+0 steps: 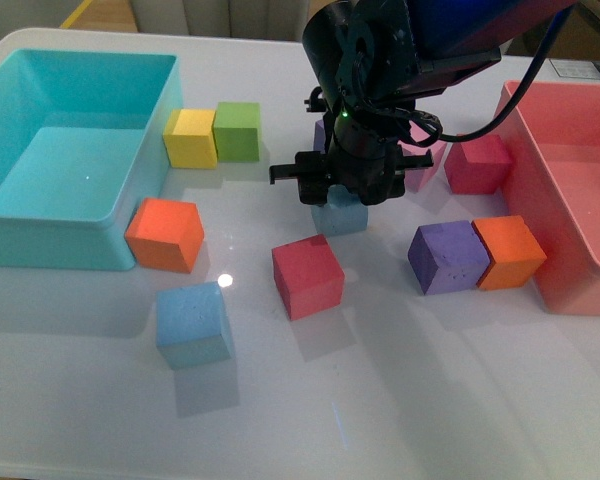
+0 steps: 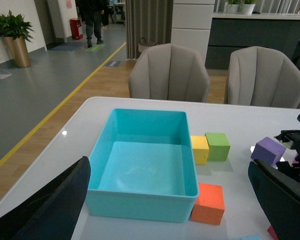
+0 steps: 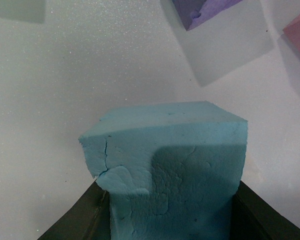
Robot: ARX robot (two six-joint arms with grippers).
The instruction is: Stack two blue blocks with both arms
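Right gripper (image 1: pixel 342 195) pinching one blue block (image 3: pixel 170 165).
Nothing stacked yet: the other blue block (image 1: pixel 192 325) sits alone near the bench's (image 1: pixel 430 400) front edge; left gripper (image 2: pixel 175 200) spread, empty.

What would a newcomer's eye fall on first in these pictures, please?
The bulky glossy black right arm dominates the scene's centre, its gripper clamped on a light sky-blue foam cube. The second sky-blue foam cube sits alone near the front left, and a large turquoise plastic bin fills the far left.
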